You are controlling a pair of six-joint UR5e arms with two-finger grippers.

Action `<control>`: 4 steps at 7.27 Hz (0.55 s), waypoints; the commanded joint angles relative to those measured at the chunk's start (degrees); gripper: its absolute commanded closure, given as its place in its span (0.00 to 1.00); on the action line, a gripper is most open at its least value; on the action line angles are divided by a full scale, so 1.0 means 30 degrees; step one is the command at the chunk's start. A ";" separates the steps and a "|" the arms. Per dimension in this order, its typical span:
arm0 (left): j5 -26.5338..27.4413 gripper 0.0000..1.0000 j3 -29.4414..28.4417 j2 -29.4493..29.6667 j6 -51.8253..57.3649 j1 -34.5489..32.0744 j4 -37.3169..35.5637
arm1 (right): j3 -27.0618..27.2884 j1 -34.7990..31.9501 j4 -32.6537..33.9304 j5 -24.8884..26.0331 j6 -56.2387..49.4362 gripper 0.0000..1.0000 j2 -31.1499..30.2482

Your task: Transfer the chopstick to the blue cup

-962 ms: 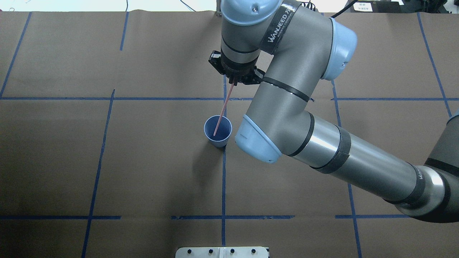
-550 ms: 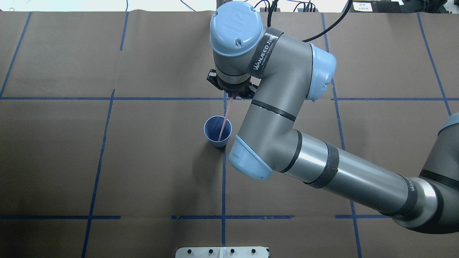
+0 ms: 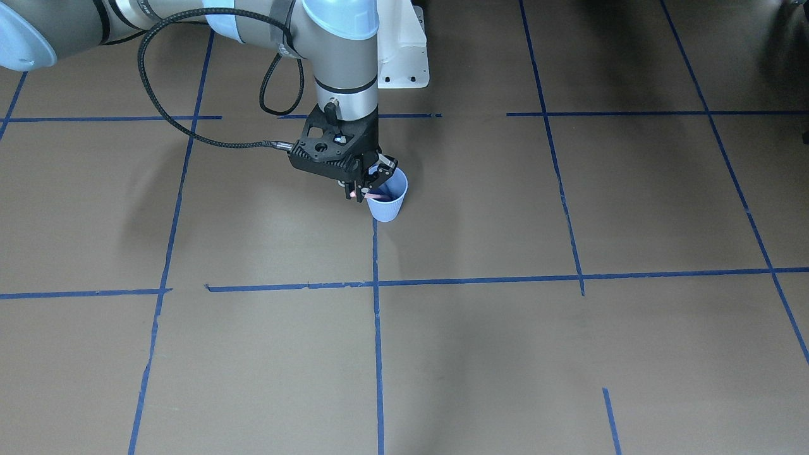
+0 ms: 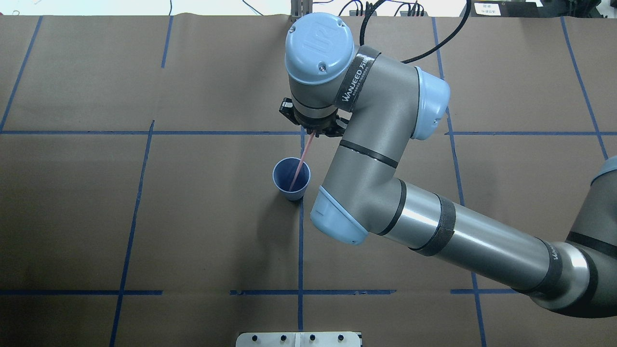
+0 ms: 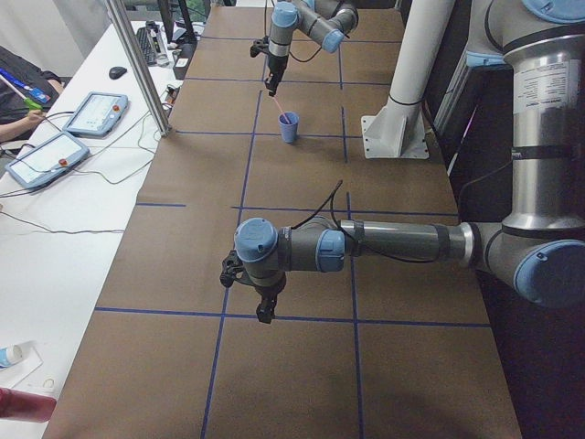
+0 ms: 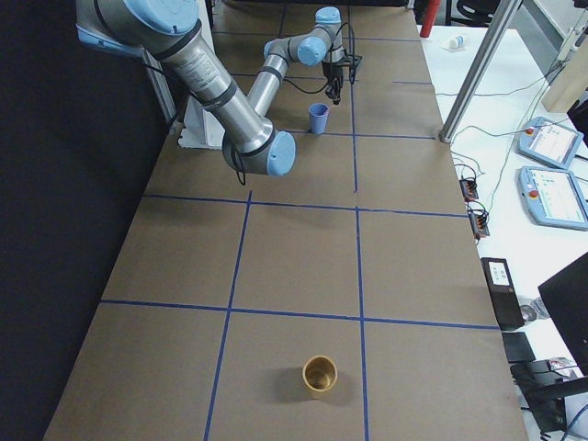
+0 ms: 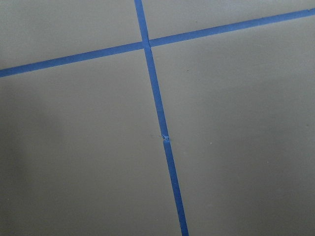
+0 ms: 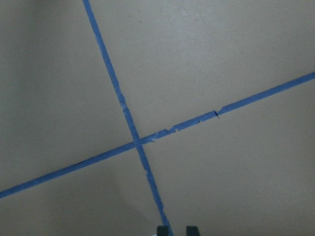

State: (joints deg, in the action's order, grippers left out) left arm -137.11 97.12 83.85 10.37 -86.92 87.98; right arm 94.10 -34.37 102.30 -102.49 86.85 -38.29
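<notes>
The blue cup [image 4: 292, 194] stands upright on the brown paper by a tape crossing, near the table's middle. The pale pink chopstick [image 4: 301, 160] leans steeply, its lower end inside the cup and its top end between the fingers of my right gripper [image 4: 313, 131]. That gripper is shut on it and hangs just beyond and above the rim. In the front-facing view the right gripper [image 3: 365, 192] sits close over the cup [image 3: 387, 209]. My left gripper [image 5: 265, 309] shows only in the left side view, far from the cup, so I cannot tell its state.
A gold cup [image 6: 319, 375] stands far off, near the table's right end. The white robot base [image 3: 404, 58] is behind the cup, and a black cable [image 3: 189, 129] loops off the right wrist. Control tablets [image 5: 91, 114] lie on a side table.
The right wrist has come closer to the cup and lower, carrying the chopstick more upright and deeper into the cup. The cup has shifted slightly left.
</notes>
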 commanded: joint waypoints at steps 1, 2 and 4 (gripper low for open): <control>0.0000 0.00 0.0000 0.0000 0.0000 0.0000 0.0000 | -0.0107 -0.0144 -0.0261 0.0151 -0.0268 0.00 -0.0098; 0.0029 0.00 -0.0029 0.0000 -0.0029 0.0000 0.0000 | -0.0078 -0.0406 -0.0232 -0.0081 -0.0385 0.00 -0.0039; 0.0000 0.00 -0.0059 0.0029 -0.0001 0.0000 0.0000 | -0.0077 -0.2212 -0.0028 -0.2789 -0.2598 0.00 -0.0213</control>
State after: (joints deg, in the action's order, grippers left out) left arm -137.05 96.99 83.91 10.31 -86.90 87.98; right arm 93.86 -37.46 101.86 -105.63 83.11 -38.55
